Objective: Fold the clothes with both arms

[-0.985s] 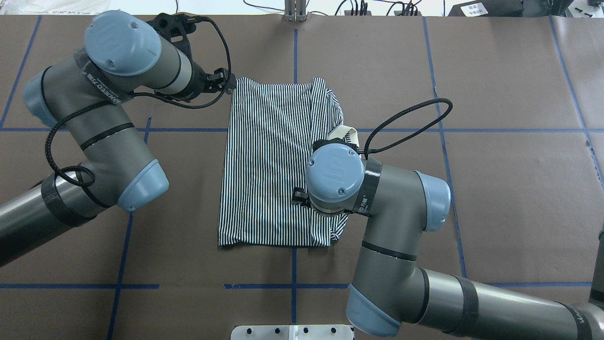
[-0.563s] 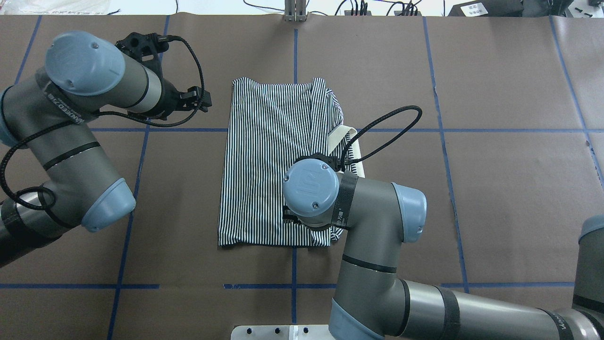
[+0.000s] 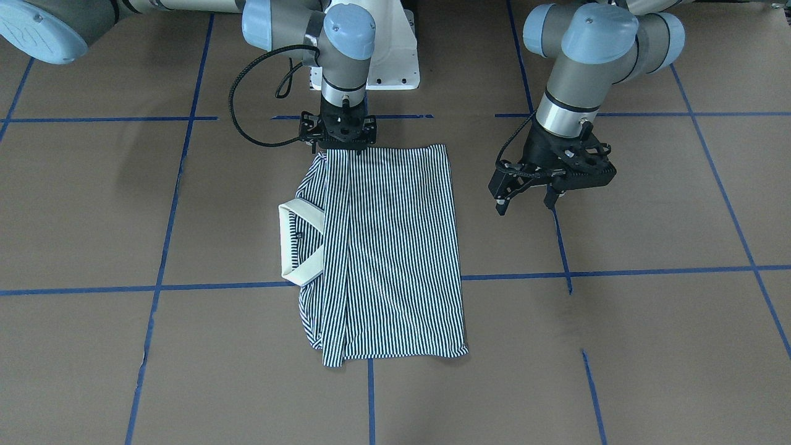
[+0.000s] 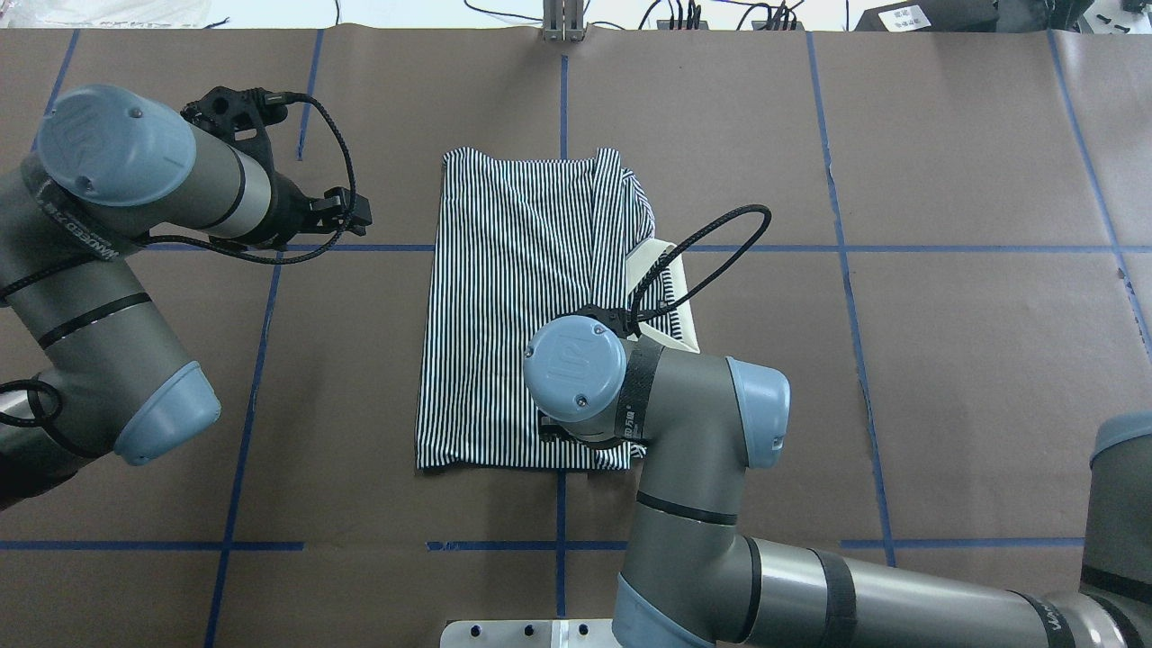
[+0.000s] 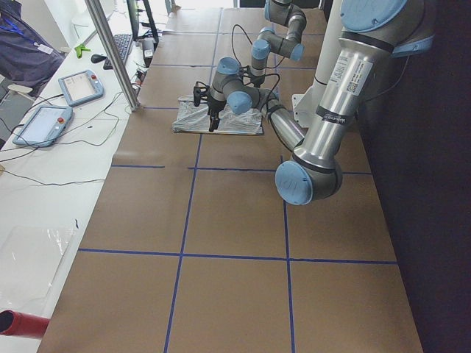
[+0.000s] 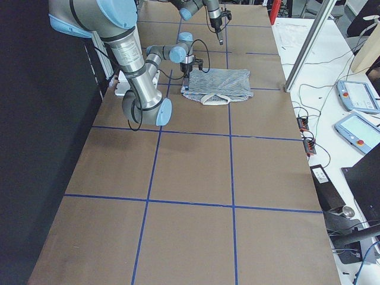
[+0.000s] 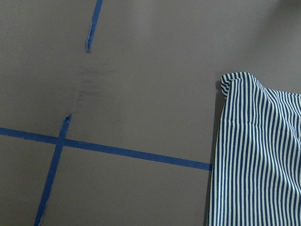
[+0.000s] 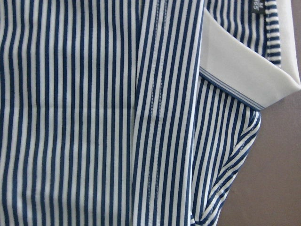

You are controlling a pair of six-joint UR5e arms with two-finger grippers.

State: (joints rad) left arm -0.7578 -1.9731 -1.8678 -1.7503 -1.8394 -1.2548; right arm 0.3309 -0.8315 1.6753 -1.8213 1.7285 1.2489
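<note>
The striped polo shirt [image 4: 513, 306] lies flat on the brown table, folded into a tall rectangle, its cream collar [image 4: 666, 297] sticking out on the right side. It also shows in the front view [image 3: 395, 247], with the collar [image 3: 293, 247]. My left gripper [image 3: 525, 203] is open and empty, hovering over bare table to the left of the shirt [image 4: 355, 211]. My right gripper [image 3: 338, 147] points straight down at the shirt's near edge, jaws apart; in the overhead view its wrist mostly hides it [image 4: 552, 430]. The right wrist view shows stripes and collar [image 8: 240, 61] close up.
Blue tape lines [image 4: 261, 360] mark a grid on the table. The white pedestal base [image 3: 395, 62] stands at the robot's edge. A metal post [image 5: 110, 51] and teach pendants [image 5: 79, 87] are on the far bench. The left wrist view shows a shirt corner [image 7: 254, 155].
My left gripper has drawn away leftward from the shirt's far left corner. My right gripper has slid over the shirt toward its near edge. The shirt has not moved.
</note>
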